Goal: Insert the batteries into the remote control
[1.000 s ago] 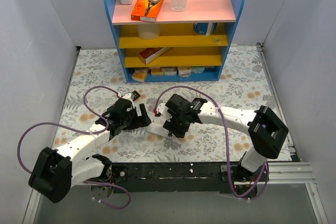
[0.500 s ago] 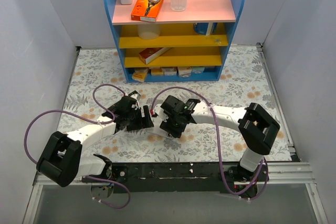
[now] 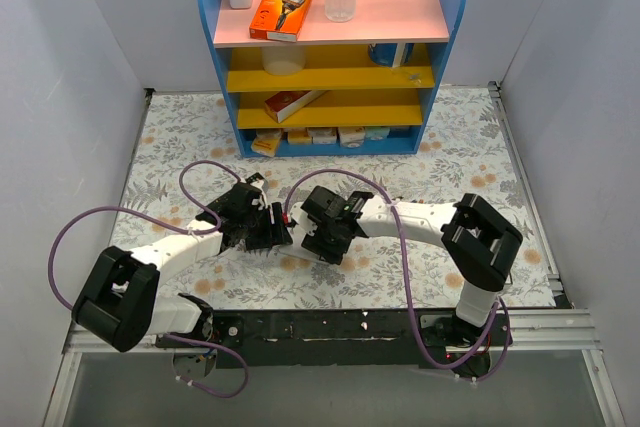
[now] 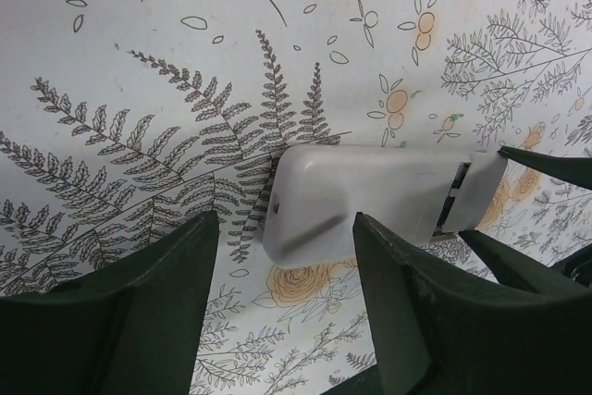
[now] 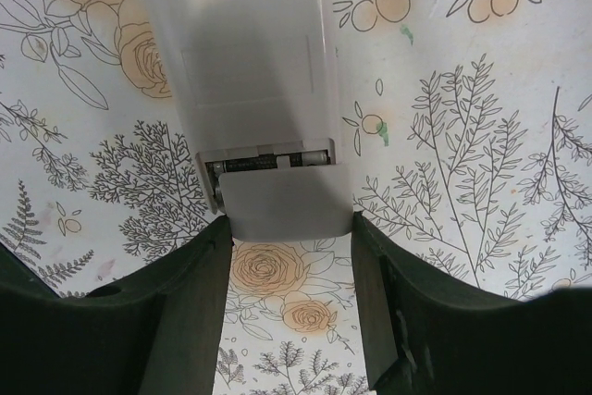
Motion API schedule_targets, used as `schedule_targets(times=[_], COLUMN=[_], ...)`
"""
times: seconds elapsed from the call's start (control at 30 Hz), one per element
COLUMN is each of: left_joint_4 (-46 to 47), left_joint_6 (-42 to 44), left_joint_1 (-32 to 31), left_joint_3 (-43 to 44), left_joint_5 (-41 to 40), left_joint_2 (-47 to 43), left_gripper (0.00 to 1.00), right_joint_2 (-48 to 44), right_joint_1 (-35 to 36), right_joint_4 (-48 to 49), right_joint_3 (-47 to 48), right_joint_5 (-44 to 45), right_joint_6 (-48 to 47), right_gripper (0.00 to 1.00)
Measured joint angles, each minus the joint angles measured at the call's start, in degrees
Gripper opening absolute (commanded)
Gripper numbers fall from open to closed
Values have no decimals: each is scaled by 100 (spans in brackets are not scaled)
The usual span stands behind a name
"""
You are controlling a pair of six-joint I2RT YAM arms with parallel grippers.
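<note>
your left claw (image 4: 285, 221): open beside the white-grey rectangular plastic remote control (image 4: 370, 193) | your right claw (image 5: 290, 221): pinching its cover end; thin cylindrical batteries (image 5: 268, 160) inside

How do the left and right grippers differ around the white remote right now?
The right gripper is closed on the remote control at its battery-cover end; the left gripper is open, holding nothing. The remote runs lengthwise between the right's fingers but lies crosswise beyond the left's. Both sit low over the floral table, at the remote's opposite ends.
</note>
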Motion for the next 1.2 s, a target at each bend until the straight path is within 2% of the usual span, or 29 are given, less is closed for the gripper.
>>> schedule_targets(times=[0.07, 0.3, 0.7, 0.87, 1.2], left_joint_4=[4, 13, 52, 50, 52], left_joint_6=[-2, -28, -66, -83, -87], left_joint_1=[0, 0, 2, 20, 35], left_joint_3=[0, 0, -2, -2, -2], left_joint_5=[13, 83, 203, 205, 216], left_joint_2=[9, 68, 164, 168, 188], left_gripper=[54, 48, 29, 26, 25], right_joint_2=[15, 20, 15, -24, -116], right_joint_1=[15, 61, 70, 72, 74], right_joint_4=[4, 20, 79, 87, 367], right_joint_3=[0, 7, 7, 7, 7], right_joint_5=[50, 153, 149, 146, 125], right_joint_6=[-22, -87, -210, -260, -376], right_gripper=[35, 35, 35, 35, 35])
